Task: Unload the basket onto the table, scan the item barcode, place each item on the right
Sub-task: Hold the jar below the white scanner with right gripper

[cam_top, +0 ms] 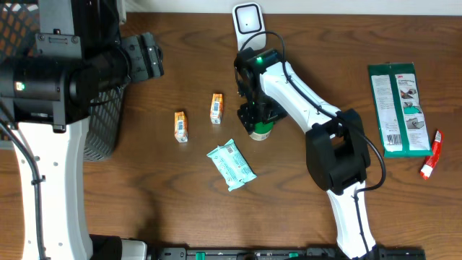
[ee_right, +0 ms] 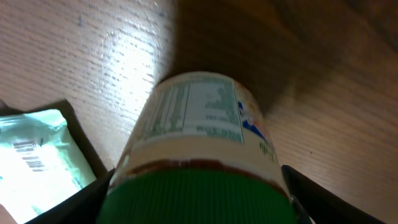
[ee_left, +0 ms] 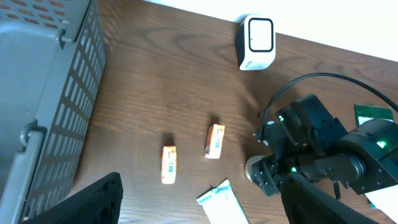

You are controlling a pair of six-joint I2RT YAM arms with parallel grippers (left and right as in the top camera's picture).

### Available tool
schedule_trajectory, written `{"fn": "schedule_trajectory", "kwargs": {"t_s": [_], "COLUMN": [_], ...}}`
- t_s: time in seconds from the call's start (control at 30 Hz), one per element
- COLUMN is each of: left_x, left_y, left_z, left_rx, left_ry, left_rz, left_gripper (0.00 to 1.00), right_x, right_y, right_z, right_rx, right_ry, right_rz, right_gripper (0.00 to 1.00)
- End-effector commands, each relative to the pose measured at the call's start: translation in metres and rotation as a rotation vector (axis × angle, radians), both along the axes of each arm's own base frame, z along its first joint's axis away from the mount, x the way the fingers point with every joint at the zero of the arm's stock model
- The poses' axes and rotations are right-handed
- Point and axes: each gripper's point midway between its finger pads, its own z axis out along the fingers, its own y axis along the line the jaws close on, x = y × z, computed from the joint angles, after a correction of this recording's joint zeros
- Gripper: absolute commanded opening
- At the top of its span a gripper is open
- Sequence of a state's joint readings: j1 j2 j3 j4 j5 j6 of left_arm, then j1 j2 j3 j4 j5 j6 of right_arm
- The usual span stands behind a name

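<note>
Right gripper: jaws flank a round jar with a ribbed green lid and a cream nutrition label, its print unreadable; grip or gap, I cannot tell. Just outside one jaw lies a crinkly mint packet. Left gripper: jaws released, spread wide.

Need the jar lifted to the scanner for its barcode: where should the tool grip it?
Across the green lid, from straight above. The jar stands upright and round, with its label on the body; the right tool's open jaws flank the lid.
</note>
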State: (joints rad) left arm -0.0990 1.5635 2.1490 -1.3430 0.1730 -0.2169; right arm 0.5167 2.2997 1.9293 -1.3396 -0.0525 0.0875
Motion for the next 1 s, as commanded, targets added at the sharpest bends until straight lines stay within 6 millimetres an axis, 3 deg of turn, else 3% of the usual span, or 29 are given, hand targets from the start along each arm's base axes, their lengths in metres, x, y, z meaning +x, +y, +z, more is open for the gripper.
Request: {"fn": "schedule_trajectory", "kwargs": {"t_s": [0.0,0.37,0.5,0.57,0.7,0.83,0.97], "left_x": [0.001,0.001,0.001,0.001,0.001,0.001,0.001], "left_y": [0.003,0.003,0.003,0.003,0.003,0.003,0.003], "left_z": [0.001,0.001,0.001,0.001,0.001,0.001,0.001], "left_rx": [0.005,0.005,0.005,0.005,0.005,0.005,0.005], "left_ry": [-0.002,-0.002,-0.002,-0.002,-0.001,-0.002,-0.002], "left_rz": [0.013,0.013,0.013,0.013,0.013,0.013,0.013], "left_gripper": [0.82,0.82,0.82,0.82,0.82,0.82,0.82], "right_x": [0.0,-0.001,-0.002,-0.001,0.003,0.008,0.011], "right_y": [-0.003,-0.004,-0.003,-0.003,0.0,0.004,0.005], "right_z": [-0.003,-0.003,0.0,0.005,0.027,0.067,0.115], "right_rx": [-0.006,-0.008,-0.005,0.002,0.033,0.09,0.156], "right_ry": [0.003,0.005,0.008,-0.004,-0.057,-0.156,-0.273], "right_rz": [-0.014,-0.014,-0.013,-0.014,-0.013,-0.012,-0.012], "right_gripper": [0.72,0.55,0.43,0.42,0.38,0.27,0.01]}}
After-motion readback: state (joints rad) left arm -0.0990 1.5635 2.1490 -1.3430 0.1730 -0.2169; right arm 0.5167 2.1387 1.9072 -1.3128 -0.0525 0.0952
